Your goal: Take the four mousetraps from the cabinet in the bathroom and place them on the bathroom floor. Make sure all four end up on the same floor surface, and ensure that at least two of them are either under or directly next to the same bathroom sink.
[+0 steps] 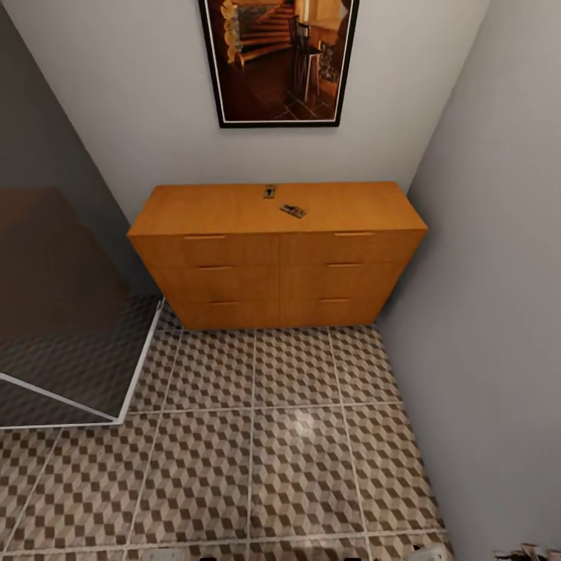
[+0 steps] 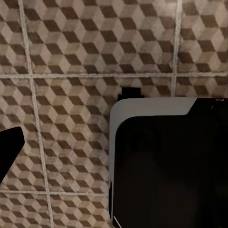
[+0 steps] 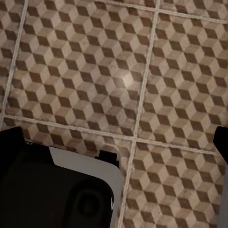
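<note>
Left side of the head view: a glass shower panel (image 1: 78, 366) edged in white, leaning into frame over dark floor. Centre: the cabinet (image 1: 276, 265), orange-brown, closed fronts, backed against the wall under a framed picture (image 1: 279, 58). On its top we see two mousetraps, one small and upright-looking near the back edge (image 1: 269, 191), the other (image 1: 293, 210) angled just beside it, toward the front. The other two traps we can't locate from here. Right: plain grey wall. The bathroom floor (image 1: 296, 452), cube-pattern tile, lies between us and the cabinet.

Both wrist views look down at tile plus the robot's own dark, white-edged body. In the left wrist view a dark fingertip (image 2: 9, 147) pokes in at the edge; in the right wrist view dark bits sit at both edges. We cannot tell how far either claw is open, and nothing looks held.

Step in hand, we judge: approach the cabinet. To do it well we should roll straight in, stop close enough that the top's middle is in reach, keep clear of the shower panel, then raise an arm above the cabinet top before reaching over the traps.
</note>
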